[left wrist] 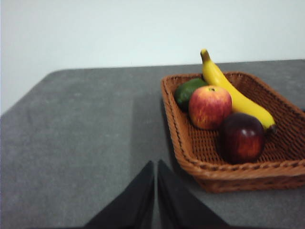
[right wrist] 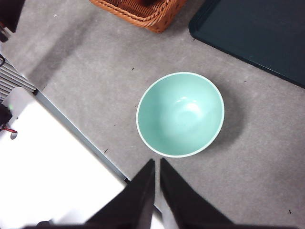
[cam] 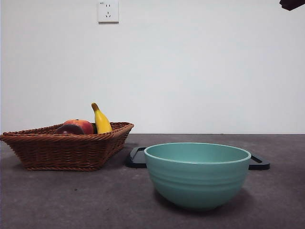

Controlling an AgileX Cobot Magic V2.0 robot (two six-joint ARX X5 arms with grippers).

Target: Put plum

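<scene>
The plum [left wrist: 241, 137], dark maroon and glossy, lies in the near part of a brown wicker basket [left wrist: 190, 155]; from the front only its top [cam: 69, 129] shows over the basket rim [cam: 66, 150]. My left gripper [left wrist: 156, 169] is shut and empty, over bare table beside the basket, short of the plum. High above the table, my right gripper [right wrist: 157, 167] is shut and empty, looking down on an empty teal bowl [right wrist: 180, 114]. The bowl [cam: 197, 174] stands near the front, right of the basket.
The basket also holds a red-yellow apple [left wrist: 209, 107], a banana [left wrist: 233, 95] and a green fruit [left wrist: 188, 91]. A dark tray [right wrist: 257, 33] lies behind the bowl. The table's front edge [right wrist: 76, 133] runs near the bowl. A black arm tip [cam: 291, 4] shows at the top right.
</scene>
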